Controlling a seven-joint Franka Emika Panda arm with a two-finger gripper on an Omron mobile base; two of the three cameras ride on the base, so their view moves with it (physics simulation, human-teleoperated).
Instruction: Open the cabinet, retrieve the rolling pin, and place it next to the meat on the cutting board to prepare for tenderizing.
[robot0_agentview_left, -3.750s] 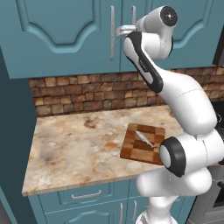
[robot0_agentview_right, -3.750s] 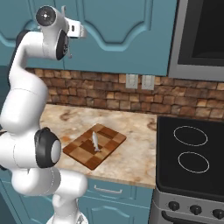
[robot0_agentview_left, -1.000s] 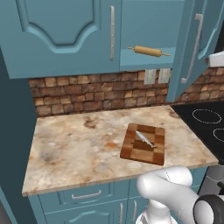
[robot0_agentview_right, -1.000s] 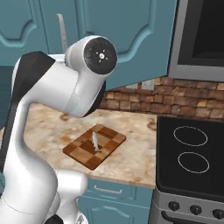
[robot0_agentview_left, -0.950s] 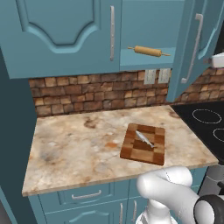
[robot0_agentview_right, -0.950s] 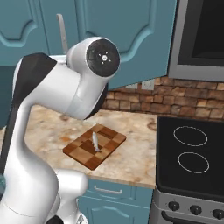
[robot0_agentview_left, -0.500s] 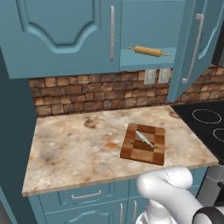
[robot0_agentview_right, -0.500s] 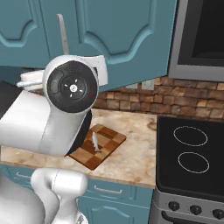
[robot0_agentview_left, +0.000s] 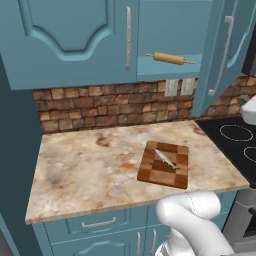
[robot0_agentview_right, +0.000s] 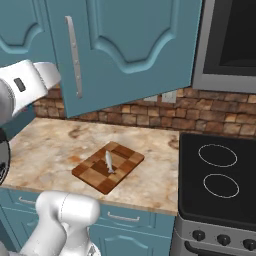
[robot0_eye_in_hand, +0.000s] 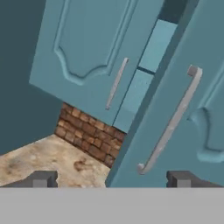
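Up in the top centre of the left base view, the cabinet (robot0_agentview_left: 165, 45) stands open, its door (robot0_agentview_left: 227, 50) swung out at the right, and the rolling pin (robot0_agentview_left: 169, 59) lies on the lower shelf inside. Lower down, right of centre, the cutting board (robot0_agentview_left: 164, 164) sits on the tabletop (robot0_agentview_left: 85, 170) with the meat (robot0_agentview_left: 165, 158) lying across it. In the hand view, the end effector (robot0_eye_in_hand: 111, 179) has its fingertips (robot0_eye_in_hand: 41, 178) spread wide apart at the bottom edge, gripping nothing, facing the door's silver handle (robot0_eye_in_hand: 170, 122).
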